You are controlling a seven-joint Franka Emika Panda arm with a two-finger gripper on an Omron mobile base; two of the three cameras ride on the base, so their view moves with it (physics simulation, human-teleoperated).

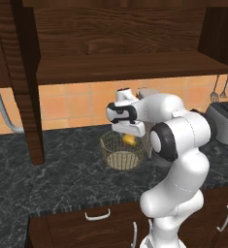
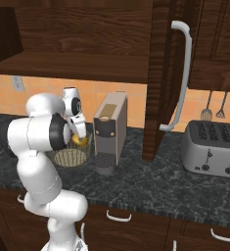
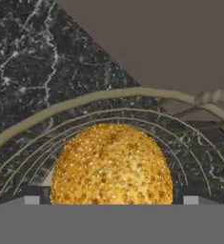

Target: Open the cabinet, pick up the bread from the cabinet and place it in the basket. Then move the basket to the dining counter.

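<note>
The white arm's 2-finger gripper (image 1: 129, 134) hangs over the round golden-tan wire-mesh basket (image 1: 119, 156) on the black speckled worktop (image 1: 47, 169), jaws closed on the small rounded yellow-orange bread (image 3: 112, 164) between the fingertips (image 3: 31, 199). The bread sits at the basket's rim height. The dark brown wood-grain cabinet (image 1: 125, 58) stands open above, beside a tan coffee machine (image 2: 109, 132) and a silver toaster (image 2: 212, 149)

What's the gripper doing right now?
Gripper: closed, jaws against either side of the bread, holding it over the basket.
</note>
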